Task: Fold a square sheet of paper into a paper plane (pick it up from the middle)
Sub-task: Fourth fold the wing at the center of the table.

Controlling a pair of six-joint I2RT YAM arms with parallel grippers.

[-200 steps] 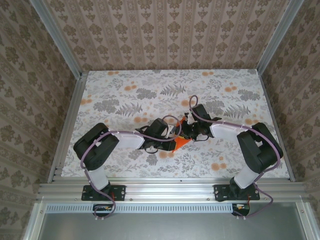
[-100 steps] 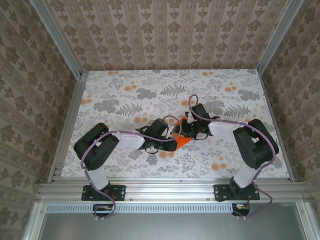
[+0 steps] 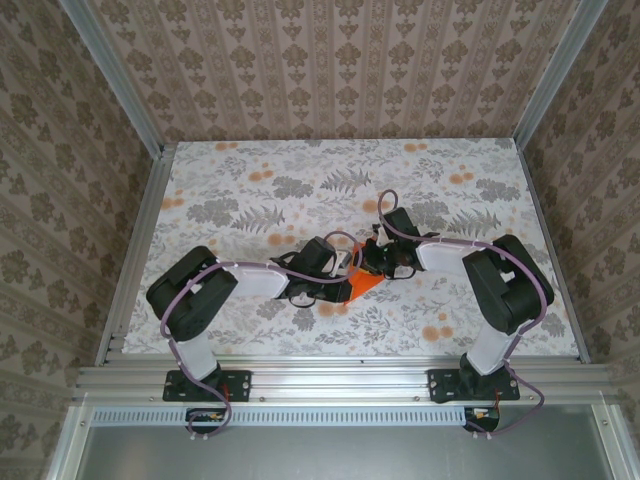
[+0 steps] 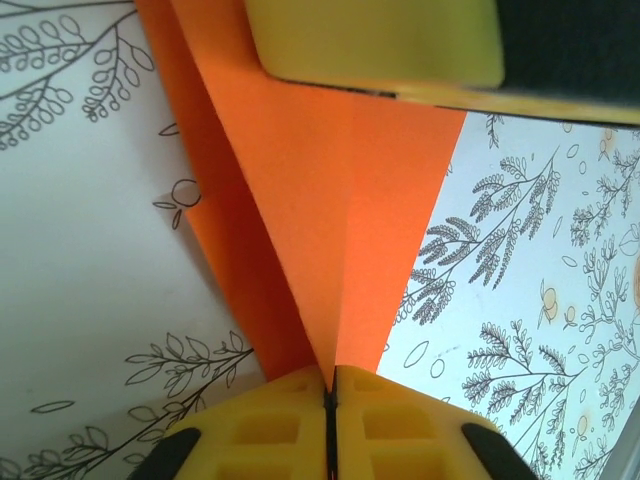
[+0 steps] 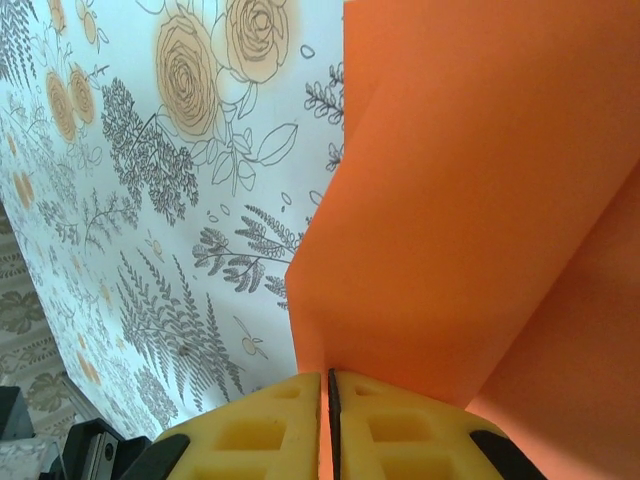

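Wrist views: left end effector (image 4: 330, 388) closed, jaws pressed together on a pointed corner of the square sheet of paper (image 4: 330, 220); creased orange flaps fan upward from the pinch, above the floral surface (image 4: 90, 250); a second yellow pad (image 4: 370, 40) lies against the paper's far edge; right end effector (image 5: 327, 388) also closed, clamping an edge of the same sheet (image 5: 480, 200); paper rises from between its fingertips and curves to the right. Top view: both end effectors meet near the surface's middle; sheet (image 3: 362, 283) held between them, just right of the left one (image 3: 345, 285), below the right one (image 3: 370, 262).
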